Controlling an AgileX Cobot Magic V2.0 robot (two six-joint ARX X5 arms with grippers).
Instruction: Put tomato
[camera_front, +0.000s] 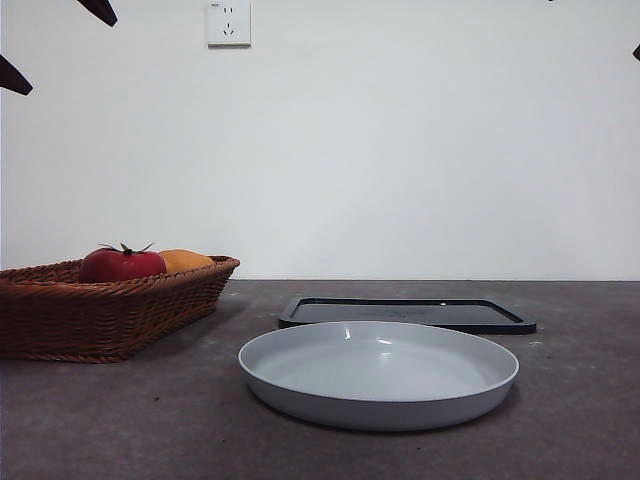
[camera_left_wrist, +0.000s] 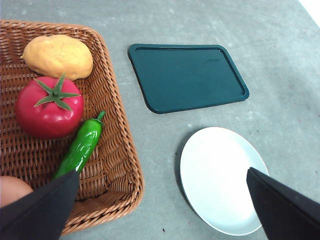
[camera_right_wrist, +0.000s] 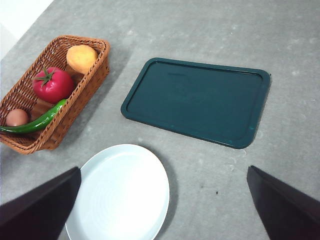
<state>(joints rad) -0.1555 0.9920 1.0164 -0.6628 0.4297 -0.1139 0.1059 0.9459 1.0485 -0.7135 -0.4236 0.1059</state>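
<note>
Both grippers' jaws spread wide, idle; round glossy red tomato in brown wicker basket likely smooth, slippery: grasp its widest girth.

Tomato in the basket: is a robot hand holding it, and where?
No. The tomato lies free in the basket. Both end effectors, left and right, are open and hold nothing.

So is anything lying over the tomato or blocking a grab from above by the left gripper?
Nothing covers the tomato. It lies open-topped in the wicker basket, with the orange fruit touching one side and the green pepper against the other. The left gripper hangs open above the table.
</note>
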